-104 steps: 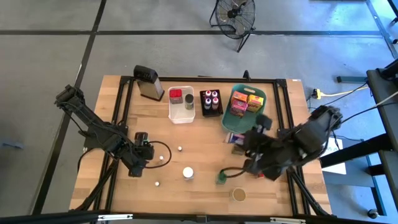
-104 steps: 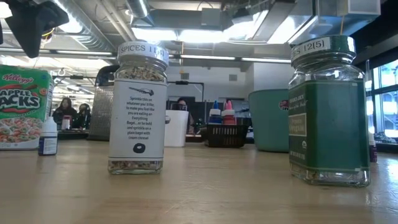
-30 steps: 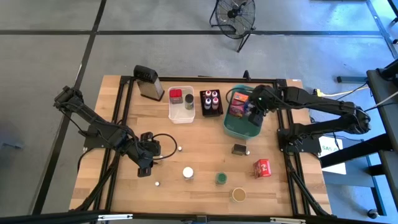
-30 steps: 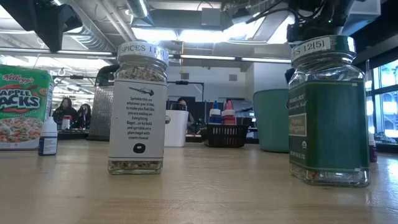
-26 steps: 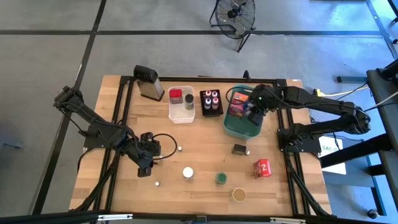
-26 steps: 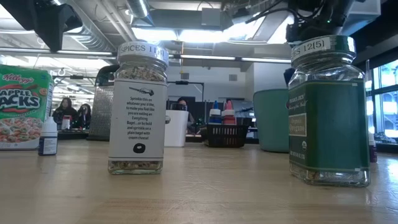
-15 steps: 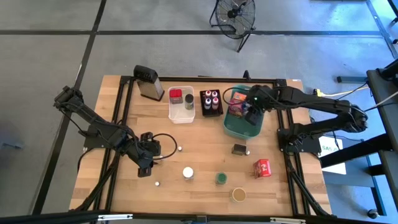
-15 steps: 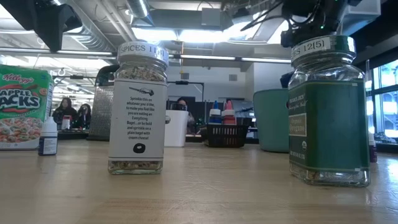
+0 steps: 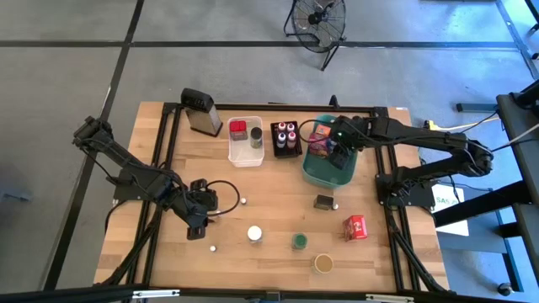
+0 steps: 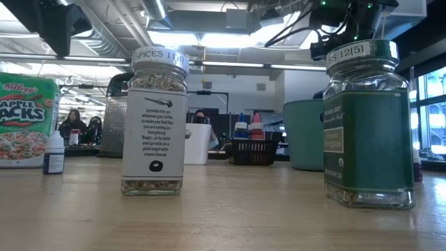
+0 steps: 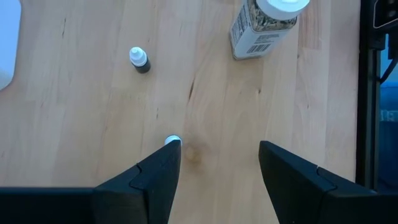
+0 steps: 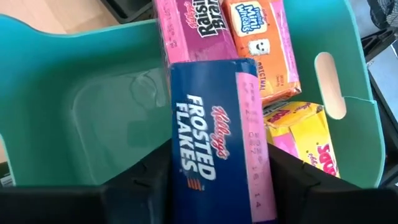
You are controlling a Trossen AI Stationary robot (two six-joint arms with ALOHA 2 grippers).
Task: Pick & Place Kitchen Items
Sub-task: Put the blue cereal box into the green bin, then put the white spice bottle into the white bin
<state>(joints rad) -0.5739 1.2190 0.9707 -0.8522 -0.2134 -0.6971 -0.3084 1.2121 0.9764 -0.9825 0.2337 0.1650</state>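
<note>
While hovering over teal basket [image 12: 99, 118] at table's one o'clock, my right gripper [image 12: 217, 180] is holding blue Frosted Flakes box [image 12: 217, 149] between fingers, slotting beside pink box [image 12: 186, 28]. Left gripper [image 11: 217, 168] is idling spread, eight o'clock, above small dropper bottle [image 11: 172, 142].

High cam looked straight down on the whole table [image 9: 278, 210]. Low cam sat at tabletop level, facing the far room. Wrist cams looked close past their fingers (right into the teal basket [image 12: 106, 118], shared with high view).
</note>
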